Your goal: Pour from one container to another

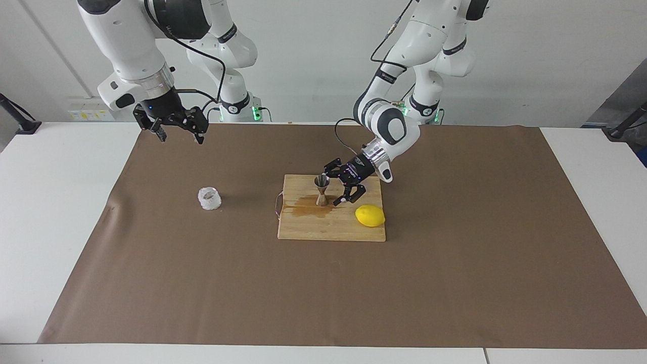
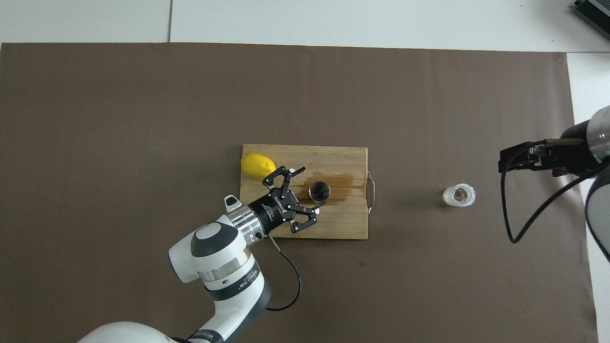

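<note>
The whitish crinkled cup stands on the brown mat toward the right arm's end, with nothing touching it. The steel jigger stands upright on the wooden board. My left gripper is open just beside the jigger, on the side toward the left arm's end; its jaws are spread wide and hold nothing. My right gripper waits open and empty, raised over the mat near the cup.
A yellow lemon lies on the board's corner, close to the left gripper's fingers. A brown wet stain spreads on the board around the jigger. A wire handle sticks out of the board toward the cup.
</note>
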Tool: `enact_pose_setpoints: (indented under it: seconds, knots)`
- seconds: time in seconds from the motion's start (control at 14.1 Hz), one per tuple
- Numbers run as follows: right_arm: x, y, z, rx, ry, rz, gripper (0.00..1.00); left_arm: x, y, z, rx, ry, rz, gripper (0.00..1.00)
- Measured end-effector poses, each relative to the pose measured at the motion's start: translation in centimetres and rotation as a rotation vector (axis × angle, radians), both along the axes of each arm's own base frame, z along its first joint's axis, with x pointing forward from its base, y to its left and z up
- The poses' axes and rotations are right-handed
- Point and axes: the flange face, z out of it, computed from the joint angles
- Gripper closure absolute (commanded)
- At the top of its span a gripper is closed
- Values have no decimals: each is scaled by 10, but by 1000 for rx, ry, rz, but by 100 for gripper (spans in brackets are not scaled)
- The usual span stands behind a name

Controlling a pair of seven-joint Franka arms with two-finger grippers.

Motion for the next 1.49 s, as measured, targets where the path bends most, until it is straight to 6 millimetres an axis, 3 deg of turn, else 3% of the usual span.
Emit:
enact_pose_setpoints:
  seconds: [0.43, 1.0, 1.28, 1.49]
  knots:
    - [0, 0, 0, 0, 0, 0, 0, 15, 7, 18, 69, 21, -111, 0]
    - [0, 0, 0, 0, 0, 0, 0, 48, 40, 56, 140, 62, -159, 0]
    - [0, 0, 0, 0, 0, 0, 0, 68, 64, 71, 188, 81, -219, 0]
    - [0, 0, 0, 0, 0, 0, 0, 91, 95, 88, 241, 85, -279, 0]
